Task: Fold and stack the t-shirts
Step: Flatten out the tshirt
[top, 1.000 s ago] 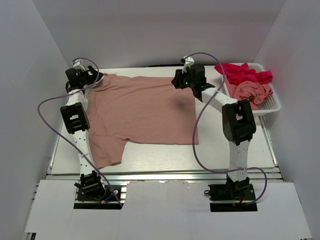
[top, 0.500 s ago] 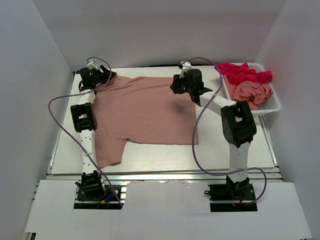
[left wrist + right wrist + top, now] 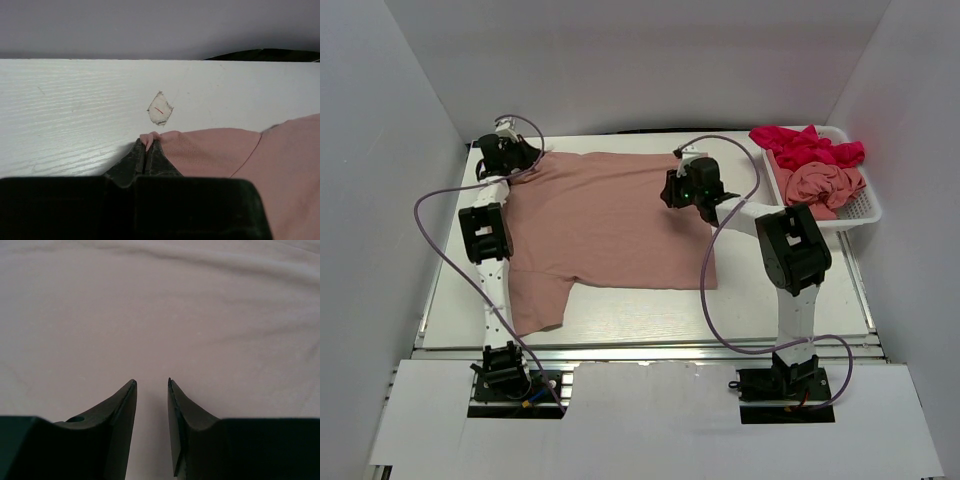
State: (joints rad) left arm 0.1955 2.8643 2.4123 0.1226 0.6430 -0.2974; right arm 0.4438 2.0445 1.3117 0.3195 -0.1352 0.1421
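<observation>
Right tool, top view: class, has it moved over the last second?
Yes. The right tool came toward the arm bases, away from the table's far edge.

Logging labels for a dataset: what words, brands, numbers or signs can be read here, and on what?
None can be read.
The spread pink t-shirt shows plain cloth, no print.
The small patch on the table bears only a short red stroke, no letter.
</observation>
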